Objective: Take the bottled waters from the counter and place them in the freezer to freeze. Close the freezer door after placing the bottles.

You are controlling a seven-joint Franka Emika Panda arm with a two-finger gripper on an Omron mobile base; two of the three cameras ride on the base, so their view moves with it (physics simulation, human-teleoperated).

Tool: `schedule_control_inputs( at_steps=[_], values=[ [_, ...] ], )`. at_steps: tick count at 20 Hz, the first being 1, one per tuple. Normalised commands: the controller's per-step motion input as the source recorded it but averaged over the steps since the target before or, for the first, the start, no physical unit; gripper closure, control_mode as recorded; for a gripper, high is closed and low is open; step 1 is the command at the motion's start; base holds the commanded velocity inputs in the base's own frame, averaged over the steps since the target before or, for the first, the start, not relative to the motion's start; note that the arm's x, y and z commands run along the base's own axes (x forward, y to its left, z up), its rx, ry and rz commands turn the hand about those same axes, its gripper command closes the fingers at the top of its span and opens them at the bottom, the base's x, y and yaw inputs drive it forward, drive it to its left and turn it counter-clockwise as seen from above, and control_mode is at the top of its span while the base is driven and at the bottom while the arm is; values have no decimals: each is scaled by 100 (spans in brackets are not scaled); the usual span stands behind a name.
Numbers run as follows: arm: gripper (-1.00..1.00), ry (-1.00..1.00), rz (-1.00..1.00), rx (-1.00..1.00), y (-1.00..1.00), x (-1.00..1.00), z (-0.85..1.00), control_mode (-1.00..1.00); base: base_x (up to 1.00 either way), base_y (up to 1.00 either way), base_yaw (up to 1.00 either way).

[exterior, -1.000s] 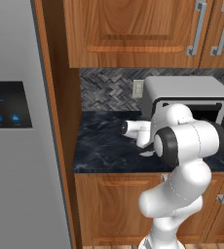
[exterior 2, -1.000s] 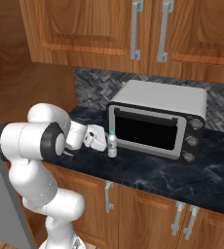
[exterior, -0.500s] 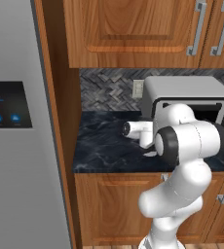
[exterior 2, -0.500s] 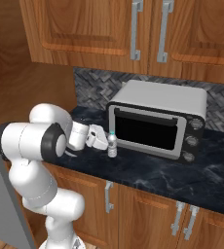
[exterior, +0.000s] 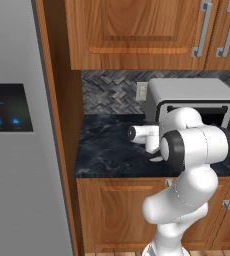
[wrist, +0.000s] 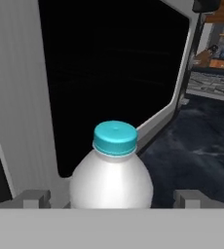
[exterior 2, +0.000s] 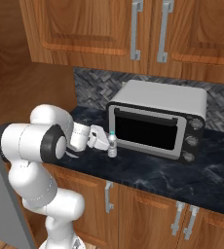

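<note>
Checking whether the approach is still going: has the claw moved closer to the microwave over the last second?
Yes, slightly. In the right base view the claw has edged toward the microwave, its open fingers now either side of the water bottle on the counter.

Bottle (exterior 2: 112, 145) on counter (exterior 2: 148, 171) — before microwave (exterior 2: 158, 119), between open gripper (exterior 2: 102, 140) fingers.
</note>
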Motion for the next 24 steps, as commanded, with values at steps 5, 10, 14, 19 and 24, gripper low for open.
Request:
schedule_control_inputs(
  at_steps=[5,10,14,19,24],
  values=[
    [-100,0,1,0,-5,0,0,-100,0,0,0],
    [-100,0,1,0,-4,0,0,-100,0,0,0],
    [-100,0,3,0,-14,0,0,-100,0,0,0],
    [-100,0,4,0,-12,0,0,-100,0,0,0],
    [100,0,0,0,0,0,0,-100,0,0,0]
  ],
)
